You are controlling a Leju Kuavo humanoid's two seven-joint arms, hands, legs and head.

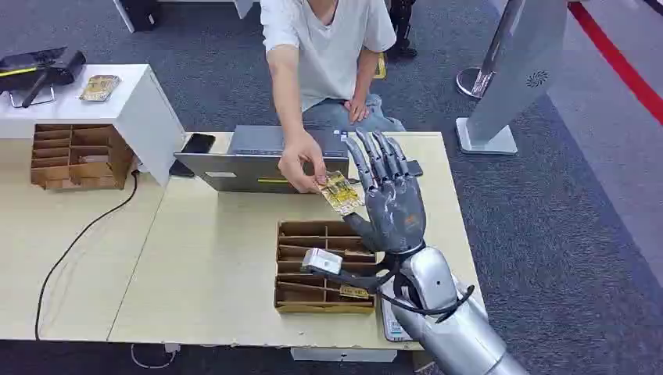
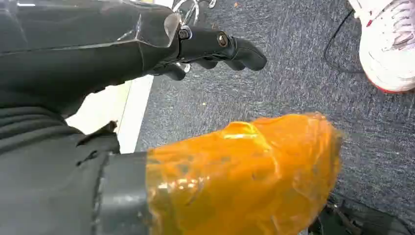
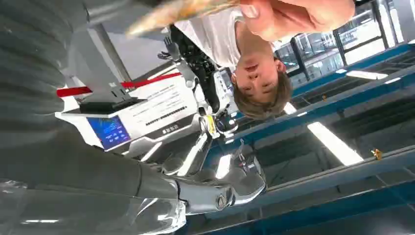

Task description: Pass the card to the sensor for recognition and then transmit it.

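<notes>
A brown compartmented cardboard tray (image 1: pixel 291 266) sits near the front edge of the pale tabletop (image 1: pixel 211 258), just left of the robot's right forearm. One yellowish card (image 1: pixel 353 292) lies in a front compartment of it; the other slots that show look bare. A small white-and-grey scanner (image 1: pixel 322 261) sits over the tray's middle. A second cardboard tray (image 1: pixel 74 156) stands at the tabletop's far left, tucked under a white stand (image 1: pixel 129 98) that carries a gold packet (image 1: pixel 99 87) and dark tools (image 1: pixel 39 70).

The right hand (image 1: pixel 389 195) is raised above the tabletop beyond the near tray, fingers stretched up and spread apart. The card (image 1: pixel 341 192) lies against its thumb side, and the person's hand (image 1: pixel 301 162) pinches the card's far end, so both touch it; whether the robot's thumb presses on the card cannot be told. In the right wrist view the card (image 3: pixel 176 11) is a blurred streak beside that person's fingers.

The left hand (image 2: pixel 215 49) hangs beside the tabletop edge over grey carpet (image 2: pixel 293 88), its dark fingers open with nothing in them.

A grey laptop (image 1: pixel 262 160) and a black phone (image 1: pixel 197 144) lie along the far edge. Bare tabletop lies to the left of the near tray; a black cable (image 1: pixel 70 250) runs across the left part. Grey carpet lies beyond the right edge
</notes>
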